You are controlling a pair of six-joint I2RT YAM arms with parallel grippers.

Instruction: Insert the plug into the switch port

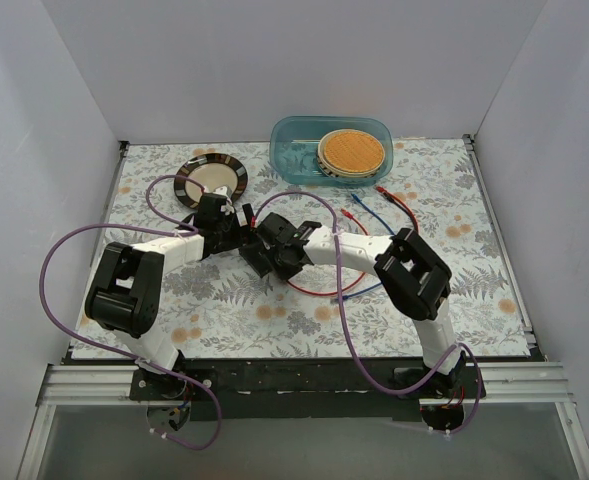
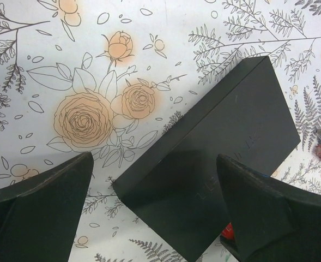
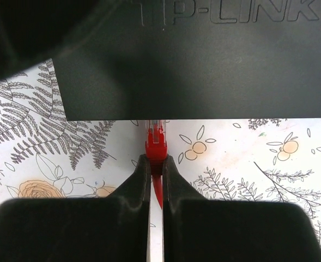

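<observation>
The dark grey switch box (image 3: 204, 60) with raised TP-LINK letters fills the top of the right wrist view. My right gripper (image 3: 156, 164) is shut on the red plug (image 3: 156, 144). The plug's clear tip touches the box's near edge, and the port itself is hidden there. In the left wrist view the box (image 2: 204, 164) lies slantwise between the wide-open fingers of my left gripper (image 2: 155, 158); the right finger (image 2: 269, 213) overlaps its edge. From above both grippers, left (image 1: 236, 222) and right (image 1: 266, 250), meet over the box at mid-table.
A red cable (image 1: 314, 291) and a blue cable (image 1: 374, 218) loop on the floral cloth right of the grippers. A round plate (image 1: 211, 180) sits at the back left. A blue-green tub (image 1: 294, 150) holding a round woven disc (image 1: 352, 150) stands at the back.
</observation>
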